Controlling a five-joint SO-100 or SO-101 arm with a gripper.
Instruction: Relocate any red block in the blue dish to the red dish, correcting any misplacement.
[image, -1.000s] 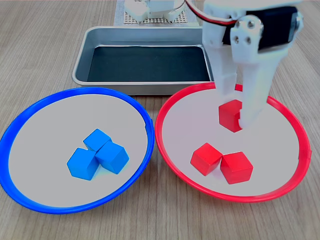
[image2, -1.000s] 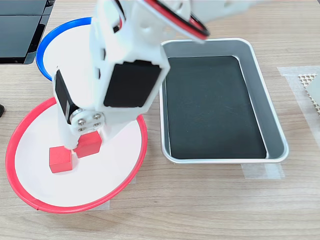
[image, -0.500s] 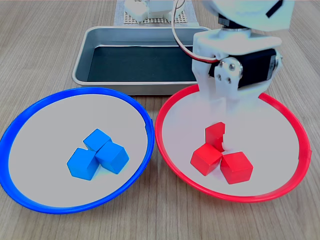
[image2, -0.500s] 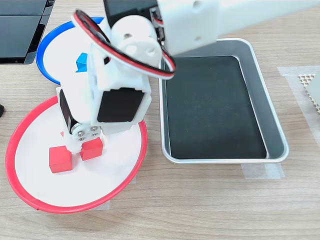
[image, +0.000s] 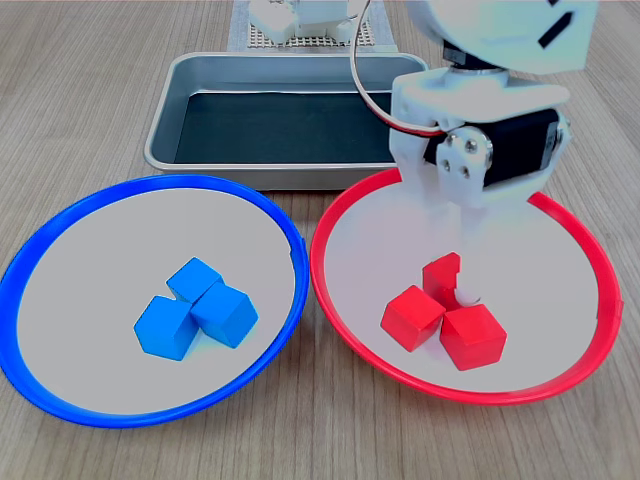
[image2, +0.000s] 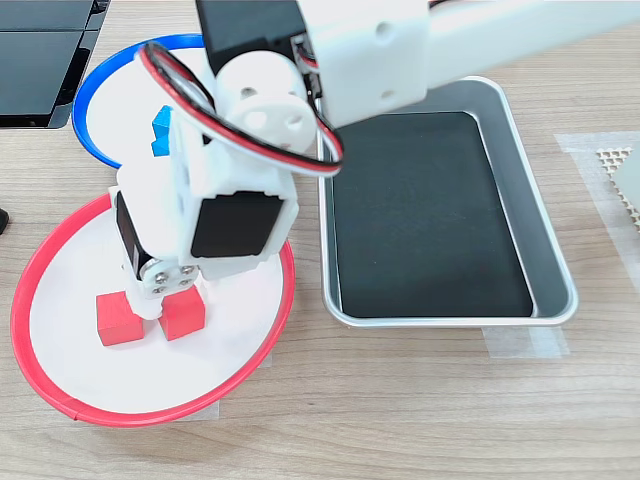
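A wooden tabletop (image: 90, 90) carries two round shallow dishes side by side, with a rectangular metal tray (image: 200, 75) behind them toward the far edge.

In the first exterior view, the blue dish (image: 60, 225) sits at the first exterior view's left and holds only three blue cubes (image: 195, 308) bunched near its middle. No red cube shows in it, so the sorting looks essentially done.

The red dish (image: 345, 210) sits at the first exterior view's right. Three red cubes lie close together near its middle: two in front, touching each other, and the red block (image: 441, 275) just behind them, partly hidden.

The white robot arm reaches down over the red dish from its far rim. Its gripper (image: 462, 288) is low in the dish, its tip right at the red block. In the second exterior view the gripper (image2: 165, 300) comes down between two red cubes, and the third is hidden by the arm. The arm's body covers the fingers, so whether the gripper is holding the block or has let go cannot be told.

What seems left is for the gripper to release, if it has not, and lift clear of the dish.
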